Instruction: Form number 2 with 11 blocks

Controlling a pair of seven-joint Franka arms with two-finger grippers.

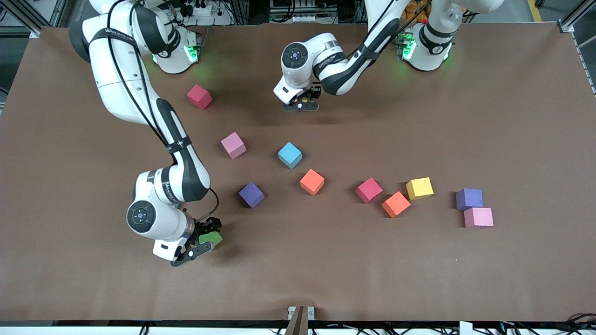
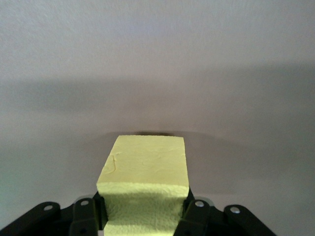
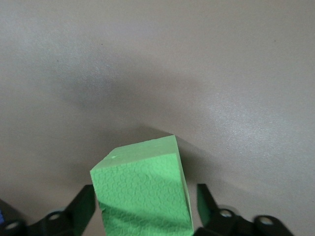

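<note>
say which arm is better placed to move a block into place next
Left, probably. The left end effector is shut on a yellow block, ready to carry. The right end effector only straddles the green block, with a gap at one finger, so it must grip first.

Small white lettering on black bands runs along the right arm (image 1: 122, 60) and the left arm (image 1: 344, 63), too small to read. No block or desk surface carries lettering.

Twelve blocks (image 1: 290, 154) show: two each of red, pink, purple, orange, yellow; one blue, one green.
</note>
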